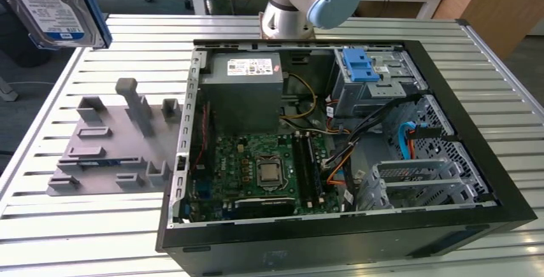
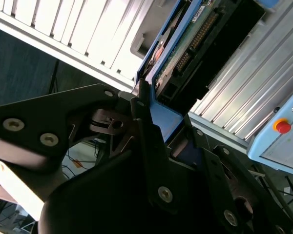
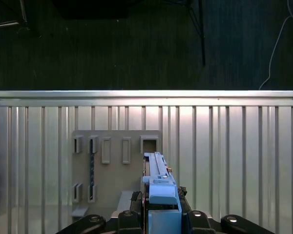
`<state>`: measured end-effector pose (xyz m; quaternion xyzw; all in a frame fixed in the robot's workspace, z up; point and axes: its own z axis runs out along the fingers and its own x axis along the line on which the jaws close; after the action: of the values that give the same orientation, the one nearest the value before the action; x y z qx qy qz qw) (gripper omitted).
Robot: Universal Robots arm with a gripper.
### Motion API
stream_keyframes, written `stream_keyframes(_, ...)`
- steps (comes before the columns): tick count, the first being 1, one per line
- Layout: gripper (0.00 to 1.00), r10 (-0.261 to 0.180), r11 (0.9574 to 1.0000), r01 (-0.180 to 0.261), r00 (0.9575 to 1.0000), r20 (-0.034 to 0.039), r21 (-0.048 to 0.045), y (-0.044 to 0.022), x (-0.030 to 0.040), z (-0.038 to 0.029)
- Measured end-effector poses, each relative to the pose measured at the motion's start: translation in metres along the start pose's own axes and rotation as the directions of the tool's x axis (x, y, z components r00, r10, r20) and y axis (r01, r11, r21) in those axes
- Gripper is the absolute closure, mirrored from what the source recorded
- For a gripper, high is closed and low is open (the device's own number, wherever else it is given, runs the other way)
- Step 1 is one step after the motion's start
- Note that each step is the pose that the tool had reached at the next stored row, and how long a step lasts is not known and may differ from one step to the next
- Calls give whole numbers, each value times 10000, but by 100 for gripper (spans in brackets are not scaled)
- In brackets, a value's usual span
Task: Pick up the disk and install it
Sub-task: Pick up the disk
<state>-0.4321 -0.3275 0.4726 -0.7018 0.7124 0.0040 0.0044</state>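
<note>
Pinching the flat silver-metal hard disk (image 1: 53, 3) by its blue plastic side rails, our black gripper (image 3: 162, 214) holds it aloft over the slatted metal table (image 1: 102, 226); we judge it rigid, weighty, shock-sensitive.

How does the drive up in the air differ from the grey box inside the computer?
The disk is thin and flat; the grey box is bulky. The pincer holds the disk in the air; the grey box sits inside the case. The disk has blue rails, the grey box none. Both carry labels.
</note>
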Motion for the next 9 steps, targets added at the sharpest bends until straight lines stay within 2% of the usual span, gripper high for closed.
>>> stream_keyframes(2,64,0,10000,0,10000,0,1,0,0,-20)
stream_keyframes(9,64,0,10000,0,10000,1,1,0,0,-22)
